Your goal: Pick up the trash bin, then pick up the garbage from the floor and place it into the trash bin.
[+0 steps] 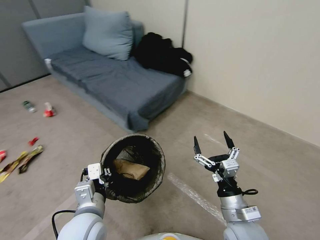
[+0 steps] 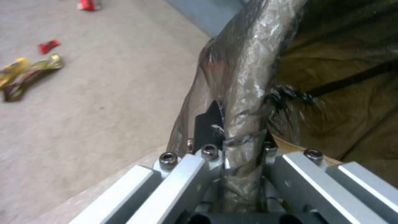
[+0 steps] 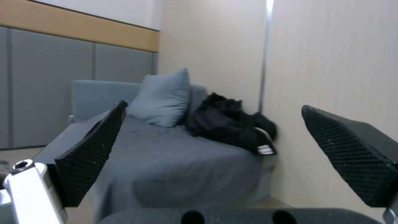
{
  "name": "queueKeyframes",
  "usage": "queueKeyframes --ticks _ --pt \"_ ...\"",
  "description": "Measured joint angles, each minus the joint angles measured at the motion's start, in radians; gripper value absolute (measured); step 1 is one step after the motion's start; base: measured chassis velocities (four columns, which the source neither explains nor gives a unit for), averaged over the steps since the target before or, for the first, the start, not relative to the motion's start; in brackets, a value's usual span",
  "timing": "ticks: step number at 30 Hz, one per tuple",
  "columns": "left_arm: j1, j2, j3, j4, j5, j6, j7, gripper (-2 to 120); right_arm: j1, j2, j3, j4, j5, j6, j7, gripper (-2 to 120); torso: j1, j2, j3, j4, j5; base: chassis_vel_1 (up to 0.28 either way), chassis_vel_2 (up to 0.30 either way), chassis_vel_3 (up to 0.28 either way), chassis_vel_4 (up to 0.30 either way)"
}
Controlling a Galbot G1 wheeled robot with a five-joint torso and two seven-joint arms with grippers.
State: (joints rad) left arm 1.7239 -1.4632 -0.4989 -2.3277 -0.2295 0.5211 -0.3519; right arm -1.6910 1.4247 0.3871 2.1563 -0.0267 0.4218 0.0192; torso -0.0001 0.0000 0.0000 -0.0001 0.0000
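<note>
Left gripper point(image 2: 232, 137) is clamped on the trash bin point(image 1: 133, 166) rim, fingers pinching the bag-covered edge from both sides; bin is held off the floor, tilted, mouth toward the head camera. Crumpled brown paper point(image 1: 130, 169) is seen inside the bin.

Risks:
- Grip is taken on one narrow rim section over slick liner point(image 2: 244, 68); slip or bin rotation is likely if the arm is swung fast.
- Bin is tilted; paper could be tipped out if the tilt is increased.
- Liner could be torn at the pinch point.

Right gripper point(image 1: 213, 146) is held up beside the bin, fingers point(image 3: 89, 155) spread wide, nothing held.

Remaining garbage, all left of the bin on the floor: yellow wrappers point(image 1: 20, 161) and red scrap point(image 1: 33, 141) nearer, red-white wrapper point(image 1: 49, 110) and green-capped bottle point(image 1: 29, 106) farther off.

Room: open floor point(image 1: 66, 140) is available between bin and litter. Sofa point(image 1: 116, 80) edge is close behind the bin; wall point(image 1: 260, 60) lies to the bin's right. Clearance is to be watched on turns toward the sofa.
</note>
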Motion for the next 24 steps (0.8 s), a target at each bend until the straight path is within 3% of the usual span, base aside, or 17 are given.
queueKeyframes --ticks 24 --pt "-0.004 -0.001 0.011 0.001 0.007 -0.005 -0.001 0 0.003 0.001 -0.010 0.001 -0.002 -0.003 -0.009 100 0.000 0.000 0.000 0.0001 0.0000 0.125 0.123 0.130 0.126"
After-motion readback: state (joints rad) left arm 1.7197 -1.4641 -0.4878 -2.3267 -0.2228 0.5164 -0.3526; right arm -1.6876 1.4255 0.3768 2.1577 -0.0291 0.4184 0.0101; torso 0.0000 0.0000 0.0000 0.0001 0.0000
